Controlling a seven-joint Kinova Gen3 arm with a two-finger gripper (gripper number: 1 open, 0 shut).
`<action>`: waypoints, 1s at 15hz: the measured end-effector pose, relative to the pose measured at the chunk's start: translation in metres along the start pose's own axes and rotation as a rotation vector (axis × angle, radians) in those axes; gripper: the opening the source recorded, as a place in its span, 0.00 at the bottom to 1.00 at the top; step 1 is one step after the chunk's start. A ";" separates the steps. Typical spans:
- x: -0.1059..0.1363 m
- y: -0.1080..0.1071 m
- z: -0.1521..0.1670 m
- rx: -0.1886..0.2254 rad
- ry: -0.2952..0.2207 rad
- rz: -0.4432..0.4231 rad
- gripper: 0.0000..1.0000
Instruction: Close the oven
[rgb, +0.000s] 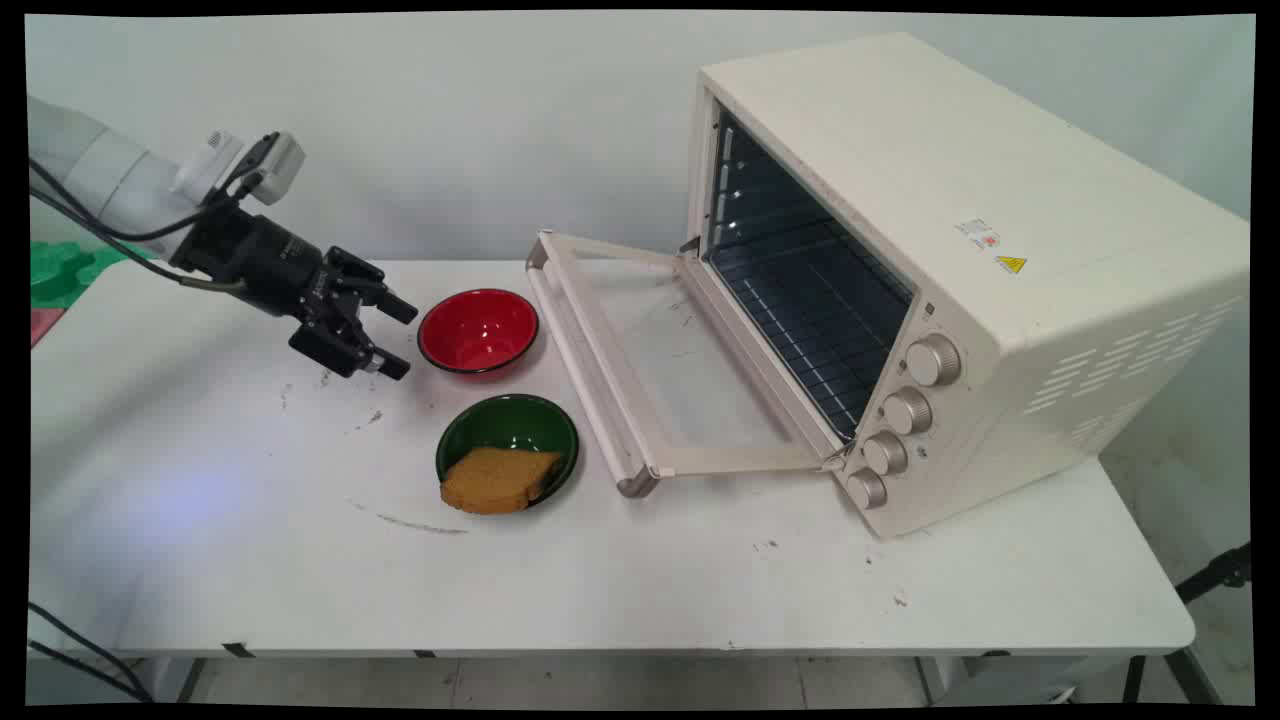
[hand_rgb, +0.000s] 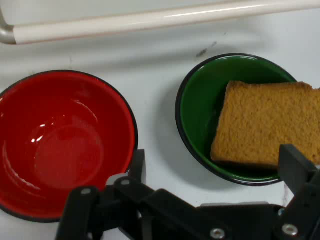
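My gripper hangs open and empty above the table, the red bowl just ahead, the green bowl beyond. Its bread slice looks light, soft, crumbly; I'd pinch its edges.

Fingers apart, nearest red bowl — empty; toast in green bowl.

A red bowl sits just beside the claw on the white surface; beyond stands a cream toaster oven, door open. A green bowl holds a bread slice; it lies near the claw.
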 end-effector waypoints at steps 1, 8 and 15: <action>0.002 0.001 0.001 0.005 0.001 -0.012 1.00; 0.024 0.007 0.046 0.049 0.010 -0.052 1.00; 0.039 0.007 0.123 0.090 0.002 -0.057 1.00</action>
